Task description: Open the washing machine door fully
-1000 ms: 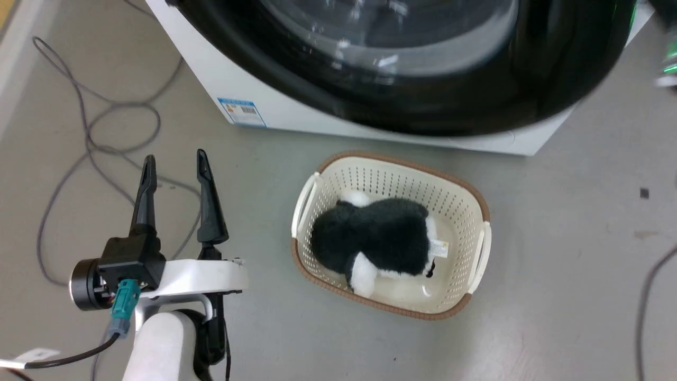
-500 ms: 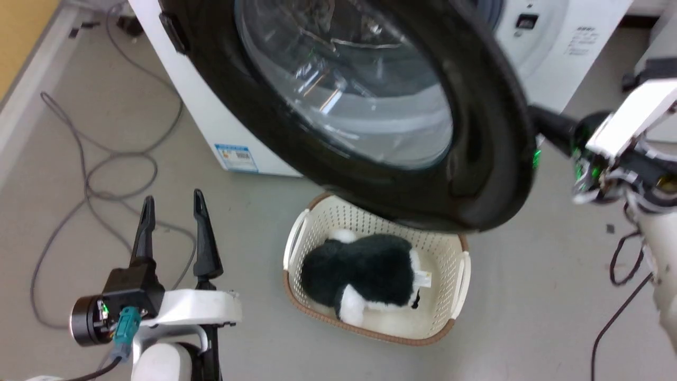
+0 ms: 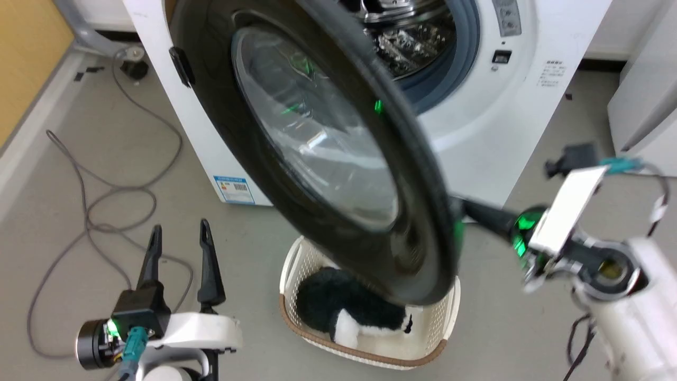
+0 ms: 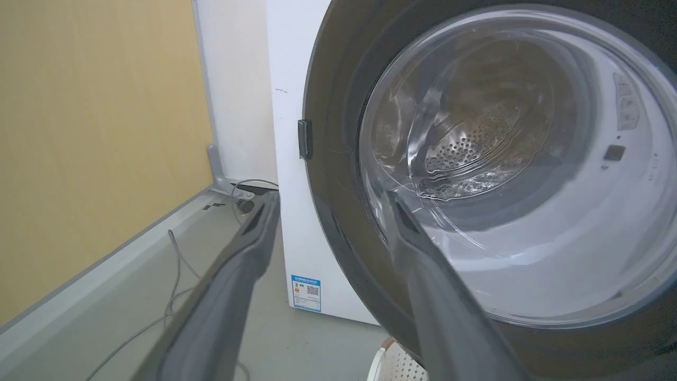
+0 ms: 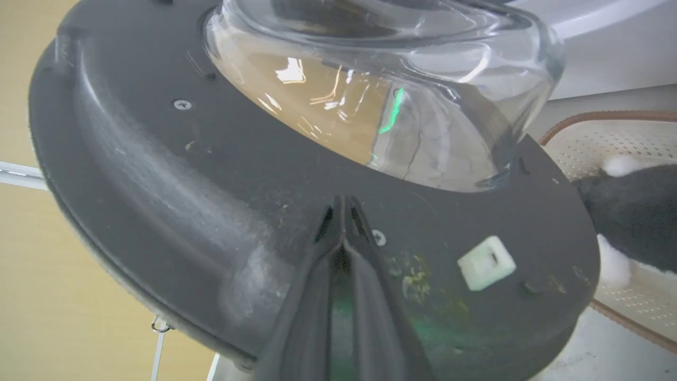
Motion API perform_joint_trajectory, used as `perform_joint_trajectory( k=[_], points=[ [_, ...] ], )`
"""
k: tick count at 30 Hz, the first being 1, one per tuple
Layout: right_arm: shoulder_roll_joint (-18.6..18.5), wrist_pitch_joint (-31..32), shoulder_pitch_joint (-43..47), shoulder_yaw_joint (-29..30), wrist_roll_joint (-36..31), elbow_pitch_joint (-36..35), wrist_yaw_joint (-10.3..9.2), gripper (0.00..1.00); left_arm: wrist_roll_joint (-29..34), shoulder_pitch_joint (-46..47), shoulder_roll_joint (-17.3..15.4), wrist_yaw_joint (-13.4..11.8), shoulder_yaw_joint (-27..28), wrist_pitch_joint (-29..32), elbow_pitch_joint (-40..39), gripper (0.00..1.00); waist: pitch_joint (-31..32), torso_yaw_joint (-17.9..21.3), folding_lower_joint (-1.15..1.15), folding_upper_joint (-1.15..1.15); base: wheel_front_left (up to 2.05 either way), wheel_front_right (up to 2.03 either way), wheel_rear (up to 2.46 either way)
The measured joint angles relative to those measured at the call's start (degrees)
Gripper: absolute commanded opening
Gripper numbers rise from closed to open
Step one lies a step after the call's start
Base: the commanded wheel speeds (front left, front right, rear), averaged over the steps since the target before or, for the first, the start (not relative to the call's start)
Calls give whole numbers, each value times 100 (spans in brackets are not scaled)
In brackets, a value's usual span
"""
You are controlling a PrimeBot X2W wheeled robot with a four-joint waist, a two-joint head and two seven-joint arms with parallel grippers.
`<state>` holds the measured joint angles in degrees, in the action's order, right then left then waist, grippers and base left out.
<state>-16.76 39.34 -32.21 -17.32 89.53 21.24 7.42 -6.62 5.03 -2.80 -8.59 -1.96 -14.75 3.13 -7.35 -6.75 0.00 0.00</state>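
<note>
Right wrist view shows your right hand [image 5: 342, 205] with its two fingers pressed together and nothing between them. Their tips rest against the dark grey inner face of the washing machine door [image 5: 158, 159], just under the glass bowl [image 5: 370, 79] and near a small white block [image 5: 486, 263]. I judge the shut hand is working as a stiff pusher: it shoves the door from inside instead of gripping the rim.

Out from the fingertips, the door stands swung partway off the washing machine [image 3: 476, 132], with the steel drum [image 3: 412, 32] exposed behind your hand. By its angle, more swing remains before it is fully open. Below the door's low edge sits a basket [image 3: 423, 360] holding a plush toy [image 3: 338, 312], so watch the clearance there.

Your left hand [image 3: 180, 233] is well apart, on the door's far side. Its fingers are spread wide and empty, and they point at the door's dark rim near the hinge without touching it.
</note>
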Motion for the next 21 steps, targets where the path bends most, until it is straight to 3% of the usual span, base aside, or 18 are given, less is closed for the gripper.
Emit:
perform_joint_trajectory(
  k=[21],
  points=[
    [825,241,1650,-1134,23,-1503,0,0,142,-232,0,67,-51,0,104,100,294,-42,0,0,0,0,0]
  ],
)
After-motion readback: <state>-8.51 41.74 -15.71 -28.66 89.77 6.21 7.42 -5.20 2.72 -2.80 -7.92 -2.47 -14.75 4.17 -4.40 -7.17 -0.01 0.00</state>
